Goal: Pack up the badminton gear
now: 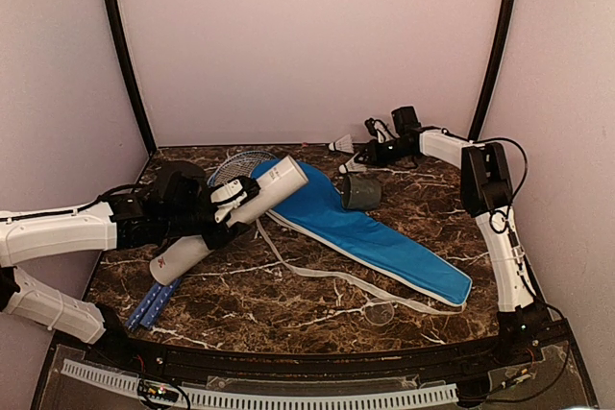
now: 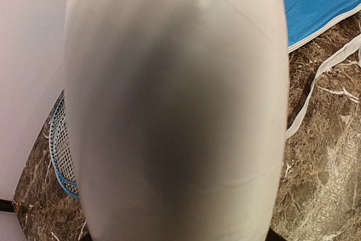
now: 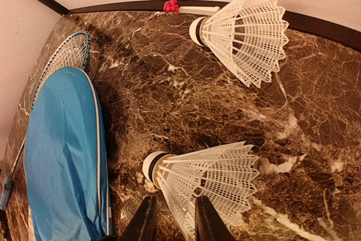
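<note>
Top external: the left gripper [image 1: 228,209] clamps the long white tube [image 1: 279,184], tilted, by the left edge of the table [image 1: 307,300]. The right gripper [image 3: 176,201] straddles the skirt of a white shuttlecock [image 3: 206,173] near the far edge; whether it grips is unclear.

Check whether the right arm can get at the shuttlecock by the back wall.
Probably yes: the far shuttlecock lies just beyond the right claw, bare marble between, though the claw straddles the nearer shuttlecock.

Dark brown marble table [image 1: 288,304] with white veins, pale walls [image 1: 307,36] behind, small red object [image 3: 171,5] at its back edge
</note>
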Motion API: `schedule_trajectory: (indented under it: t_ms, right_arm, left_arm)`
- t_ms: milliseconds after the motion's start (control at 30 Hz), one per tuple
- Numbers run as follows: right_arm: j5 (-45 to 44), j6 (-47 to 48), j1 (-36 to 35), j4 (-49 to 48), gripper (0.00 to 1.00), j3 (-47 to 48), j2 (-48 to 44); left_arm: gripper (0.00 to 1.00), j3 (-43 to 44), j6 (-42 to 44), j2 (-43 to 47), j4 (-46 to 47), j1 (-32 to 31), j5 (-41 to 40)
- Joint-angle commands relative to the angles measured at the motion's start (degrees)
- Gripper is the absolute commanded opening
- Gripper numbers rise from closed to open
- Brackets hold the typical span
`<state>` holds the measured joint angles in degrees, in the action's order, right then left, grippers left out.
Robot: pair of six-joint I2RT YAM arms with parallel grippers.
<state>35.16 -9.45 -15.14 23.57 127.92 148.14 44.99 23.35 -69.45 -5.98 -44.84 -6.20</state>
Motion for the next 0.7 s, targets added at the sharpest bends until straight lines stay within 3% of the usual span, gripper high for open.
schedule_trajectory:
  t_ms: [0,200,467,667]
  right_arm:
    - [1.4,-0.3,0.2,-2.0,0.21,1.9,1.1]
    - [2.3,-0.8,0.2,-2.9,0.0,1.3,-0.1]
    - [-1.2,-1.9,0.2,-7.8,0.0,-4.3,-9.4]
    - [-0.9,-2.5,0.1,-12.8,0.0,-16.4,-22.3]
  left_arm:
    - [0.58,1.0,0.7,0.8,1.3,0.1,0.7]
    - [0.58,1.0,0.6,1.0,1.3,0.1,1.0]
    - [0.58,1.1,0.4,1.6,1.1,0.1,1.6]
    - [0.58,1.2,0.1,2.1,0.7,-0.1,3.1]
